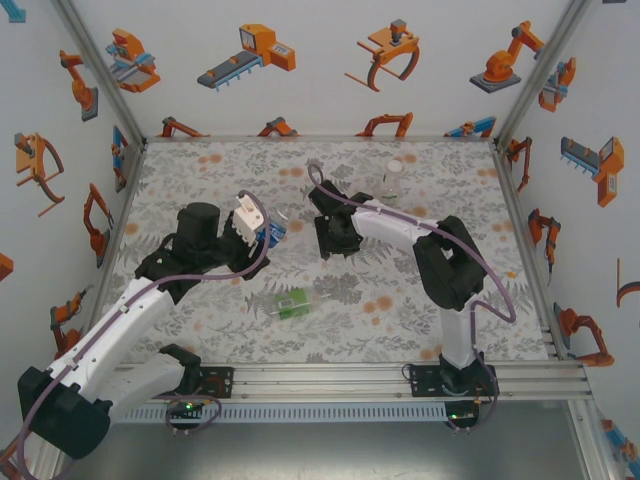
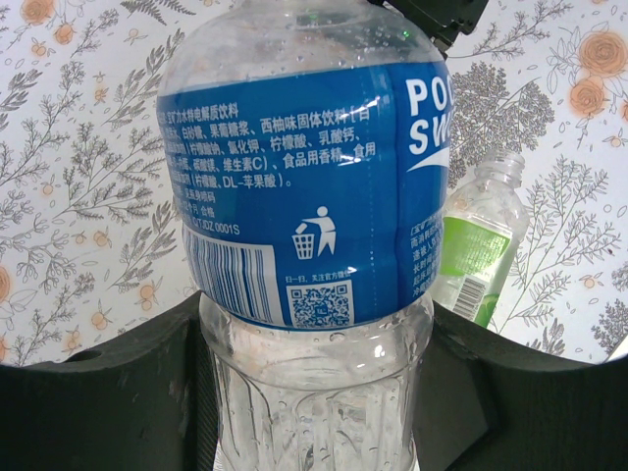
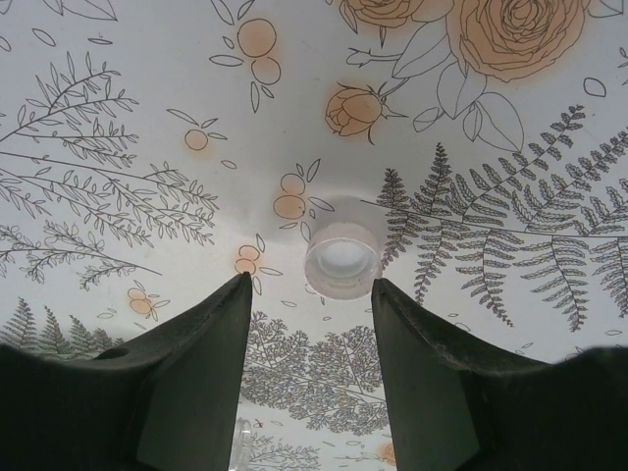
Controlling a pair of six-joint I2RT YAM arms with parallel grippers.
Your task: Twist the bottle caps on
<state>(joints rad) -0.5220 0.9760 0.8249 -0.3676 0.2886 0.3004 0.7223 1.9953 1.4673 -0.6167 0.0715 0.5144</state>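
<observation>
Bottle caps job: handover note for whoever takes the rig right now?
Left gripper: jaws shut on the blue-labelled bottle; its neck is hidden.
Right gripper: jaws open above a white cap on the table, not gripping it.
Green-labelled bottle lies on its side, uncapped. Tall bottle stands at the far side.
Done: white cap on the tall bottle. To do: grab the cap, screw it on, repeat.
</observation>
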